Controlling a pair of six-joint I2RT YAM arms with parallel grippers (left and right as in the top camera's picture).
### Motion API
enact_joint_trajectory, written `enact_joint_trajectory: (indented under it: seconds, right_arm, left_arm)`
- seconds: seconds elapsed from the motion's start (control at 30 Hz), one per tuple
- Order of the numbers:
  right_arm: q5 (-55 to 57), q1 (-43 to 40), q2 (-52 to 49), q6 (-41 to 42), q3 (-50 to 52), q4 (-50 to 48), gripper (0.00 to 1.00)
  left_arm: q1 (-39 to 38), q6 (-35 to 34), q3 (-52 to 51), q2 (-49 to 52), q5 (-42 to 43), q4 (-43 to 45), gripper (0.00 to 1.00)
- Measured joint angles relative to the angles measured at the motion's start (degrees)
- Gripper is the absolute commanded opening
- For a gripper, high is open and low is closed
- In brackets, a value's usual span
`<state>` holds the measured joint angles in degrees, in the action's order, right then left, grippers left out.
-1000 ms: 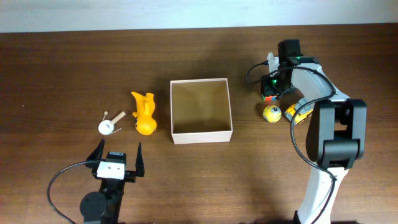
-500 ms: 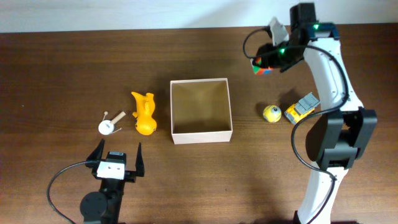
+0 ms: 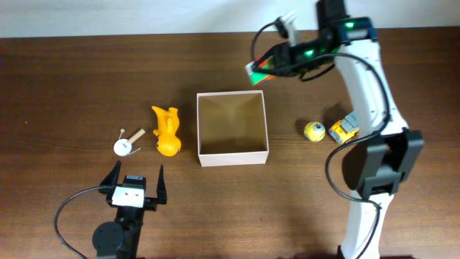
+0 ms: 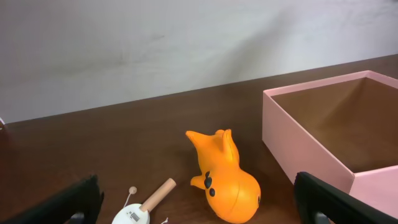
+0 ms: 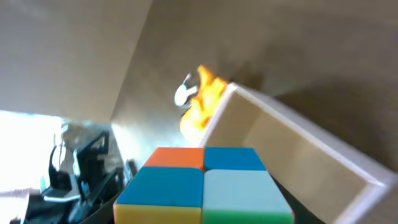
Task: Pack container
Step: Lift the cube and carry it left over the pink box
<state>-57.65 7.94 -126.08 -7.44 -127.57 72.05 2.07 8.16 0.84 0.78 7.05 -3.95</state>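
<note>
this looks like a robotics lab to me: a dark wooden table (image 3: 72, 86), a plain white wall (image 4: 155, 37), black cable (image 3: 59, 216) looping from my left arm (image 3: 118, 234).

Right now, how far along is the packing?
Nothing is packed yet: the container is empty. In hand: the right gripper holds a multicoloured cube in the air by the container's far right corner. Left to do: the orange toy, white wooden-handled piece, yellow ball and yellow toy vehicle lie outside it. The left gripper is open, holding nothing.
</note>
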Motion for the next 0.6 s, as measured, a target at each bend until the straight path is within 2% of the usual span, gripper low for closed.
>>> enact_joint_trajectory:
  seconds: [0.23,0.3,0.6]
  right_arm:
    - [15.1,10.4,0.0,0.0,0.0,1.2,0.48]
    - [22.7,14.1,0.0,1.2,0.0,0.7,0.48]
    - [49.7,22.3,0.0,15.3,5.1,-5.7,0.48]
  left_arm:
    - [0.0,0.0,0.0,0.0,0.0,0.0,0.99]
    - [0.0,0.0,0.0,0.0,0.0,0.0,0.99]
    - [0.0,0.0,0.0,0.0,0.0,0.0,0.99]
